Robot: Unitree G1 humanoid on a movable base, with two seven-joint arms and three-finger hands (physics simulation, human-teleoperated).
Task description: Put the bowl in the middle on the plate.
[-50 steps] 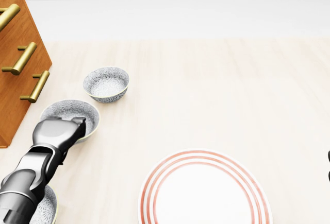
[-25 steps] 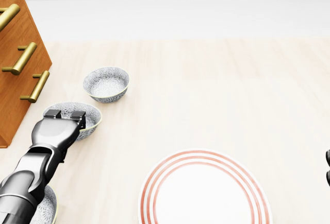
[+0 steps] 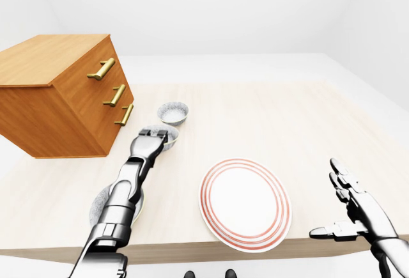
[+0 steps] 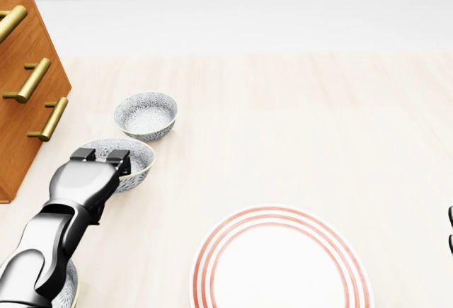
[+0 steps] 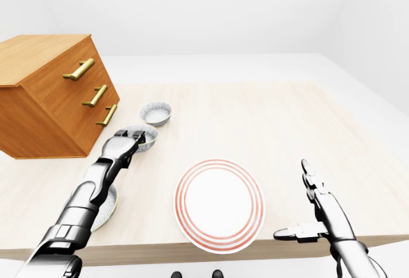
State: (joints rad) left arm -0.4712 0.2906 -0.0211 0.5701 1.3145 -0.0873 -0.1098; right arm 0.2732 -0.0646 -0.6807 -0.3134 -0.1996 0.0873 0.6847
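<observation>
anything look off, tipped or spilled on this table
Nothing stands out. In the head view all three bowls sit upright: the top bowl, the middle bowl with the left hand at its rim, the bottom bowl partly under the arm. The plate lies flat and empty.

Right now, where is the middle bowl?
In the head view the middle bowl sits at left, just below the top bowl and up-left of the plate, with the left hand at its left rim.

Glossy silver-grey segmented left arm [image 4: 47, 241], blocky left hand [image 4: 90, 179] with black fingertips [image 4: 83, 154], slim metallic right hand [image 3: 355, 206], dark joints
</observation>
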